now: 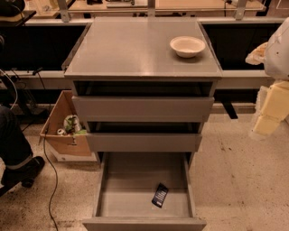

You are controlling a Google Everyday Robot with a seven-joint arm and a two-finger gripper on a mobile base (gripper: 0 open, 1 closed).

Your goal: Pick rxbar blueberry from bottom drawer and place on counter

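The rxbar blueberry (160, 195), a small dark bar, lies flat on the floor of the bottom drawer (128, 191), right of centre and near the front. The bottom drawer is pulled fully open towards me. The counter (126, 49) is the grey top of the cabinet. My gripper (269, 113) shows at the far right edge as pale yellow blocks under a white arm segment. It hangs above the height of the counter top, well to the right of the cabinet and far above the bar. It holds nothing that I can see.
A white bowl (187, 46) stands on the counter at the right, about midway back. The two shallower drawers (142, 108) are slightly open. A cardboard box (63, 131) of rubbish sits on the floor at the left, with a cable and a person's leg (16, 153) beside it. A wooden workbench (162, 5) runs behind.
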